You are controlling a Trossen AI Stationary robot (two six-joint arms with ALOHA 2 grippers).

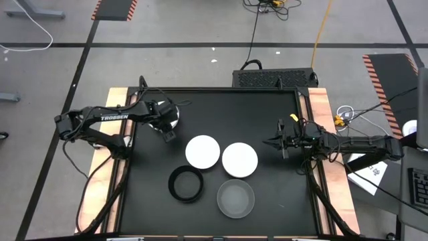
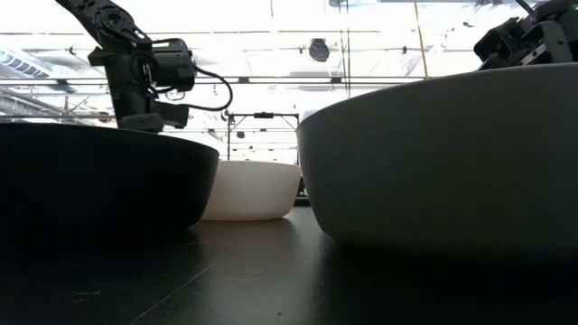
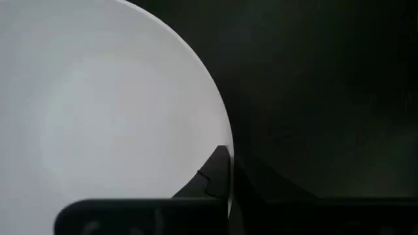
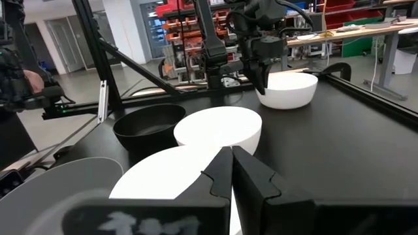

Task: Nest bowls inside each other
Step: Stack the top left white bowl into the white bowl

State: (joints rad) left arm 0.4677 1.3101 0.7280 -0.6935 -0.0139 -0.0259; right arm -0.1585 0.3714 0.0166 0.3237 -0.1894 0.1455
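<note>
White bowls (image 1: 202, 152), black table (image 1: 267, 120)

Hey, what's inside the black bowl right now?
Nothing shows inside the black bowl: from above only its dark floor shows within the rim. In the right wrist view the near wall hides part of the floor, so that corner goes unseen there.

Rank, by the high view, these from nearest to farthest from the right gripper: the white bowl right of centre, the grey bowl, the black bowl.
Measured from the right gripper, shut at the table's right side:
1. White bowl right of centre, just beside the gripper.
2. Grey bowl, at the front edge.
3. Black bowl, front, left of centre.
</note>
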